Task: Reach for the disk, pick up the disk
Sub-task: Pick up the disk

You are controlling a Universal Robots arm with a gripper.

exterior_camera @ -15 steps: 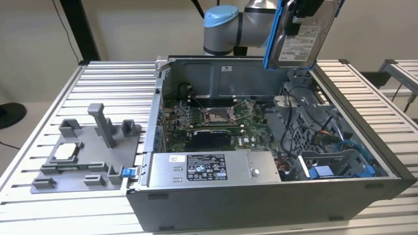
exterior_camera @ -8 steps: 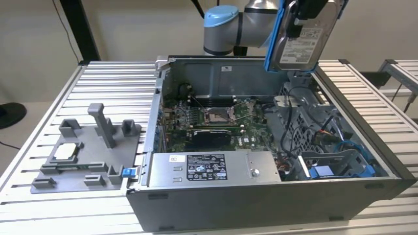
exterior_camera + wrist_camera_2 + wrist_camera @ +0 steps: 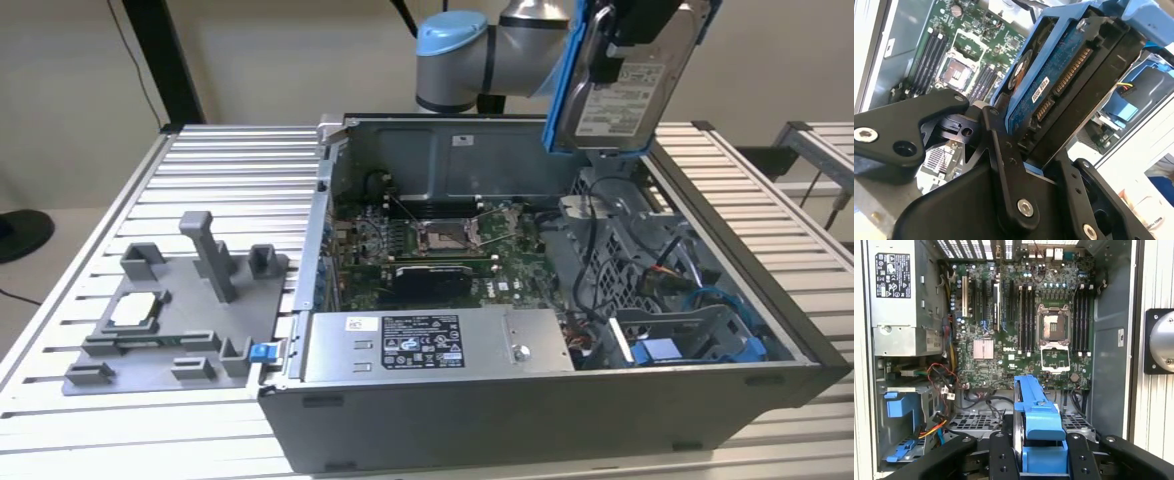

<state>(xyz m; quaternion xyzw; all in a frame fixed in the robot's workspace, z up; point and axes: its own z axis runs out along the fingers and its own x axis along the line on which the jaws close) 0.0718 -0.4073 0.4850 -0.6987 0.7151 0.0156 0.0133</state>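
Gripper (image 3: 1046, 150): black fingers (image 3: 1004, 165) pinch the disk between them.
Disk (image 3: 627, 85): held on edge, high above the open case (image 3: 534, 420), blue frame (image 3: 1036, 412) around it.
Board (image 3: 1019, 330): in the case, below the disk.

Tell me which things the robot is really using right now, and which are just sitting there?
In use:
- the disk, lifted above the open computer case
- the end effector, shut on the disk's edge

Just sitting there:
- the motherboard
- the large grey metal box with a sticker
- the grey plastic holder on the table
- the blue drive bay
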